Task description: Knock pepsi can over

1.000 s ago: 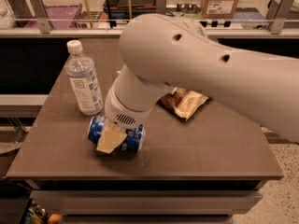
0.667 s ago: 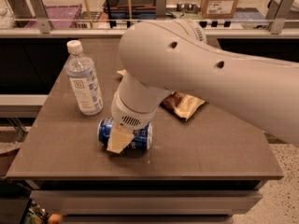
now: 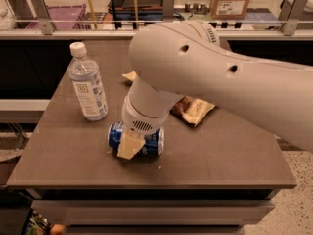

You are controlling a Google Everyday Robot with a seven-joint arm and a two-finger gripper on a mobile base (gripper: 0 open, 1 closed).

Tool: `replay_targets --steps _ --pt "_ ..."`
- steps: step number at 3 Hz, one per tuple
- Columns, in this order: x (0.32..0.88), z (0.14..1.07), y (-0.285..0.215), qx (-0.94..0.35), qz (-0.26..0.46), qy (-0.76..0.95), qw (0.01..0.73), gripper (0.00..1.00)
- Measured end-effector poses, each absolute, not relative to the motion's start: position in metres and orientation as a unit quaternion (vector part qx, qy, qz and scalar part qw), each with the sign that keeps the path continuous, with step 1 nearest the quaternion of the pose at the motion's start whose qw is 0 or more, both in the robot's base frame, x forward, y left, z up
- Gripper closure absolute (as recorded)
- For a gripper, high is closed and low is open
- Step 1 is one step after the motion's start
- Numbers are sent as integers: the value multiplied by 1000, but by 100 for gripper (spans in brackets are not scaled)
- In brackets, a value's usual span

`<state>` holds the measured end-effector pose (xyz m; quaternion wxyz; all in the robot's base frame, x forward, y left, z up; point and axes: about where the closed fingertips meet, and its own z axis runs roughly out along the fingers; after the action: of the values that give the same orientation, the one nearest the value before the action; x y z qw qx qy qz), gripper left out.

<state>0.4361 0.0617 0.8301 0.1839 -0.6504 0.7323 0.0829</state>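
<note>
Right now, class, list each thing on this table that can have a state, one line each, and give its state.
pepsi can: knocked over, lying on its side on the table.
gripper: down at the can, overlapping its front in this view.
water bottle: upright, white cap on, apart from the can.
snack bag: lying flat, partly hidden by the arm.

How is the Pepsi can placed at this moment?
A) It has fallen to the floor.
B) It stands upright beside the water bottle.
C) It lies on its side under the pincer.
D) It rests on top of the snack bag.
C: the pepsi can lies on its side on the table, directly below the pincer, apart from the upright water bottle.
</note>
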Motion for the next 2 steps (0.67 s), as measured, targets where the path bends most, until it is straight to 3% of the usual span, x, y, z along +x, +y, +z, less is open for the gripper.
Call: replay_targets --steps 2 --pt "435 830 63 -652 83 731 184 36"
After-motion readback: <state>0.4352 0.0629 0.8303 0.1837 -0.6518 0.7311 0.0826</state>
